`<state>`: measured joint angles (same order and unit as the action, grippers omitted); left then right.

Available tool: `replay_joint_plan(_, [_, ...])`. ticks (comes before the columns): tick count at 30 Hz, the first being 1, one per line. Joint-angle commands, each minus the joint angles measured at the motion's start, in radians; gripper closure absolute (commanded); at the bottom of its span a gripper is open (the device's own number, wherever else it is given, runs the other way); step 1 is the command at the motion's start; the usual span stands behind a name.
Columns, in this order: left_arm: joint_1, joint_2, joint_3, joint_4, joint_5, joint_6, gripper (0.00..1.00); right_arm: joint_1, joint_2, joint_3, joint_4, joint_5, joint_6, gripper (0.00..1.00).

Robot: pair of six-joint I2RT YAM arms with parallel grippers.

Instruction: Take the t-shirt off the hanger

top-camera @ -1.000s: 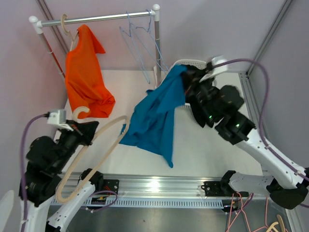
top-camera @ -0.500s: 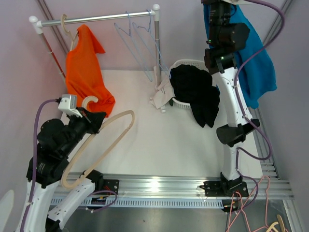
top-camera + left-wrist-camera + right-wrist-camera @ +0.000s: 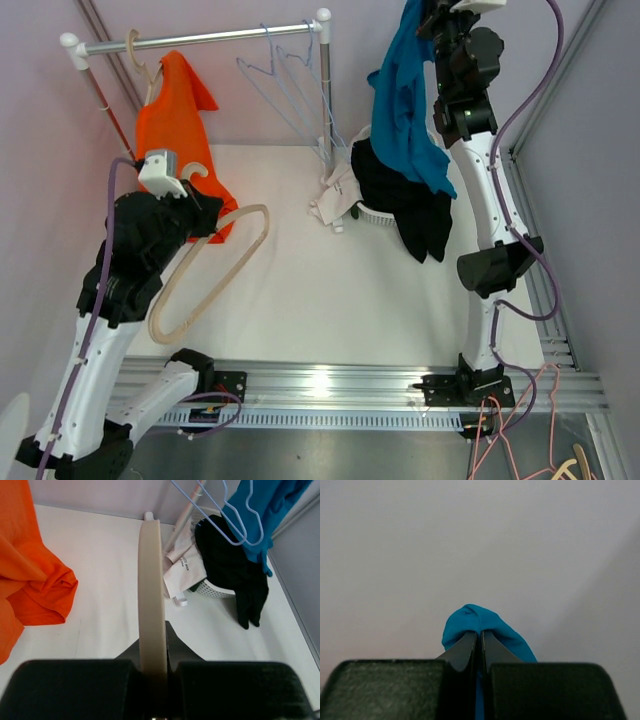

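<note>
T-shirt hangs pinched in right tool (left tool grips hanger).

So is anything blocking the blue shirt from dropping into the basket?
Nothing solid shows. The shirt hangs from the shut right gripper, roughly above the basket. Only black clothes, heaped in it and draped over its rim, lie underneath.

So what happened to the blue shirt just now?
The right end effector lifted the blue t-shirt high up, and it now dangles near the laundry basket. The left end effector carried the wooden hanger toward the orange t-shirt, which stayed hanging.
</note>
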<state>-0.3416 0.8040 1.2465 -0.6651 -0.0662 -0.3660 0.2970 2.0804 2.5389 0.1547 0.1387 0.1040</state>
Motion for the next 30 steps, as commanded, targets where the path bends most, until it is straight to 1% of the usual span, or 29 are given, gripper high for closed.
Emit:
replay_joint_plan(1, [0.064, 0.044, 0.083, 0.044, -0.001, 0.019, 0.99, -0.001, -0.086, -0.047, -0.195, 0.065, 0.000, 1.00])
replay_joint_plan(2, [0.087, 0.060, 0.091, 0.042, 0.011, 0.019, 0.99, -0.007, -0.124, -0.156, -0.230, 0.081, 0.019, 1.00])
replay_joint_plan(3, [0.137, 0.090, 0.100, 0.044, 0.038, 0.018, 1.00, -0.013, -0.144, -0.220, -0.260, 0.079, 0.064, 1.00])
replay_joint_plan(6, [0.223, 0.176, 0.195, 0.018, 0.051, -0.008, 1.00, -0.009, -0.172, -0.429, -0.378, 0.049, 0.135, 1.00])
replay_joint_plan(7, [0.231, 0.193, 0.209, 0.021, 0.037, -0.013, 0.99, -0.007, -0.154, -0.442, -0.524, 0.056, 0.196, 1.00])
replay_joint_plan(8, [0.234, 0.207, 0.237, 0.028, 0.017, -0.011, 1.00, -0.006, -0.126, -0.440, -0.619, 0.049, 0.229, 1.00])
replay_joint_plan(9, [0.234, 0.221, 0.267, 0.032, -0.001, -0.007, 0.99, -0.006, -0.055, -0.439, -0.700, 0.032, 0.249, 1.00])
replay_joint_plan(10, [0.236, 0.251, 0.286, 0.029, -0.039, -0.004, 0.99, -0.006, -0.018, -0.445, -0.836, 0.012, 0.259, 1.00])
replay_joint_plan(11, [0.236, 0.264, 0.333, 0.030, -0.055, -0.001, 0.99, -0.006, 0.024, -0.457, -0.886, -0.038, 0.266, 1.00])
replay_joint_plan(12, [0.236, 0.277, 0.349, 0.036, -0.069, 0.004, 0.99, -0.006, 0.061, -0.477, -0.912, -0.065, 0.260, 1.00])
replay_joint_plan(13, [0.236, 0.305, 0.361, 0.053, -0.101, 0.010, 0.99, -0.007, 0.139, -0.512, -0.935, -0.083, 0.252, 1.00])
replay_joint_plan(16, [0.236, 0.356, 0.428, 0.078, -0.132, 0.027, 0.99, -0.036, 0.275, -0.503, -0.975, -0.128, 0.234, 1.00])
replay_joint_plan(17, [0.236, 0.386, 0.451, 0.108, -0.139, 0.032, 1.00, -0.045, 0.294, -0.508, -0.975, -0.177, 0.235, 1.00])
replay_joint_plan(19, [0.237, 0.420, 0.490, 0.140, -0.132, 0.044, 0.99, -0.070, 0.300, -0.538, -0.943, -0.191, 0.241, 1.00])
replay_joint_plan(22, [0.253, 0.521, 0.539, 0.218, -0.071, 0.048, 1.00, -0.085, 0.255, -0.618, -0.914, -0.188, 0.238, 1.00])
replay_joint_plan(23, [0.257, 0.521, 0.551, 0.219, -0.070, 0.052, 0.99, -0.090, 0.235, -0.629, -0.909, -0.182, 0.235, 1.00])
replay_joint_plan(24, [0.266, 0.567, 0.562, 0.229, -0.058, 0.055, 1.00, -0.093, 0.213, -0.637, -0.908, -0.171, 0.232, 1.00])
replay_joint_plan(25, [0.266, 0.592, 0.606, 0.231, -0.055, 0.058, 0.99, -0.096, 0.190, -0.641, -0.909, -0.148, 0.227, 1.00])
replay_joint_plan(26, [0.268, 0.613, 0.620, 0.228, -0.058, 0.058, 0.99, -0.101, 0.137, -0.644, -0.909, -0.140, 0.224, 1.00])
replay_joint_plan(27, [0.266, 0.644, 0.643, 0.239, -0.058, 0.062, 1.00, -0.101, 0.110, -0.644, -0.911, -0.140, 0.220, 0.98])
replay_joint_plan(28, [0.268, 0.668, 0.654, 0.248, -0.061, 0.067, 0.99, -0.102, 0.062, -0.635, -0.914, -0.099, 0.211, 0.95])
replay_joint_plan(29, [0.268, 0.669, 0.672, 0.248, -0.061, 0.067, 1.00, -0.102, 0.061, -0.635, -0.920, -0.090, 0.207, 0.94])
replay_joint_plan(30, [0.266, 0.688, 0.683, 0.249, -0.067, 0.073, 0.99, -0.104, 0.026, -0.612, -0.937, -0.079, 0.207, 0.89])
